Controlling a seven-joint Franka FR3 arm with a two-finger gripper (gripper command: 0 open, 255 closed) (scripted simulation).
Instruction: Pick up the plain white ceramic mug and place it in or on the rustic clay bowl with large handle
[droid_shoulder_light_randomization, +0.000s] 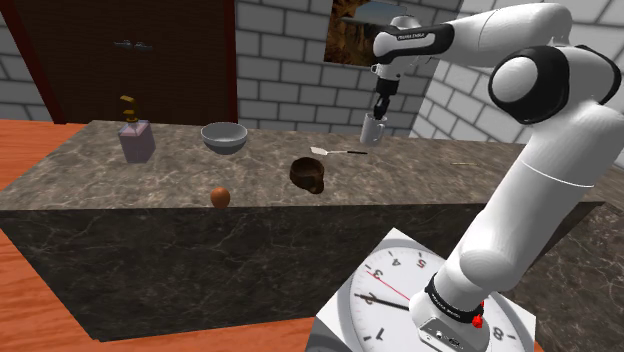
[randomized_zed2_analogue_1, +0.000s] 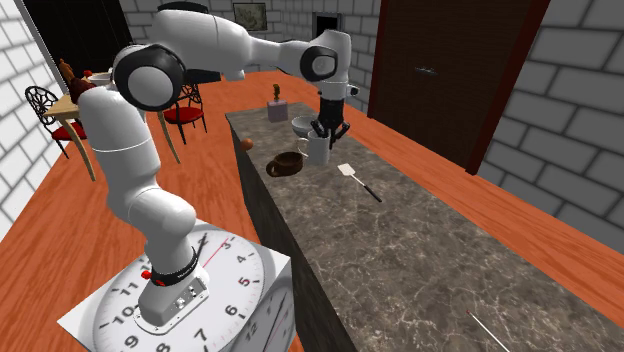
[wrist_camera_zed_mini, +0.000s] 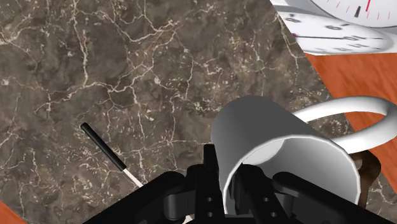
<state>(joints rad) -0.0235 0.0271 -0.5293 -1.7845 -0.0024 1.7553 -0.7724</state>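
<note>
2 fingers (wrist_camera_zed_mini: 210, 168) clasp mug (wrist_camera_zed_mini: 270, 137), wrist view.

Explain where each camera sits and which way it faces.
Shoulder view: beside the stand, looking across the counter to a brick wall; arm shows.
Second exterior view: above the counter's end, looking back along it; whole arm, stand show.
Wrist view: rides the arm's end, looking down at the counter; fingers clasp the white mug.
All share the mug.

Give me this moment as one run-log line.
phase: transport | gripper: shut on white mug | mug: held above counter, near spatula | brown bowl: mug not yet in it
</note>
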